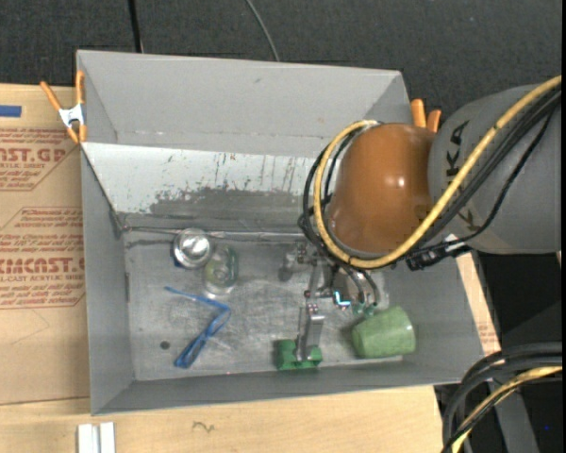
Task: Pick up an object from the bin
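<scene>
The orange cover (377, 192) on the wrist and its cables hide the upper part of the hand (308, 347), so one cannot tell if the hand is apart or together. Its tip stands low near the front wall of the bin (245, 92), touching or just above a small dark green piece (289, 358) whose shape is hard to make out. A light green cup (385, 334) lies just to the right of it. To the left the floor is open as far as a blue plastic tool (200, 324). Toward the back lie a shiny round metal thing (191, 247) and, beside it, a small clear jar (221, 267). The grey floor is scratched, and the back wall carries dark streaks.
</scene>
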`<action>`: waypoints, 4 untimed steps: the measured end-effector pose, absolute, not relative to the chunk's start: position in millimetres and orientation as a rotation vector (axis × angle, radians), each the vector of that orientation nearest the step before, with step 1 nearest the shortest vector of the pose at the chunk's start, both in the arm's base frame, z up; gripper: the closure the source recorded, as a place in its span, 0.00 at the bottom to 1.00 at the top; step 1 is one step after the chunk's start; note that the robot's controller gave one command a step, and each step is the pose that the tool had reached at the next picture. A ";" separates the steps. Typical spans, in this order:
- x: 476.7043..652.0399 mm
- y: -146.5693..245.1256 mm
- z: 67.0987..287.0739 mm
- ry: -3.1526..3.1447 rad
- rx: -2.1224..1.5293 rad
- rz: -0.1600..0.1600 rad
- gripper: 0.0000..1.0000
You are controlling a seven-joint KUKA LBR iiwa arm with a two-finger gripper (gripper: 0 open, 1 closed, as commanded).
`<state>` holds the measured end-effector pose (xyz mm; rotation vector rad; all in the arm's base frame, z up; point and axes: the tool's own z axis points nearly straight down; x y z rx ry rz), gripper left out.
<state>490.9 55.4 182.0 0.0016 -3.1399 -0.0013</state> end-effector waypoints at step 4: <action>497.9 -16.5 210.8 -3.104 0.542 0.003 1.00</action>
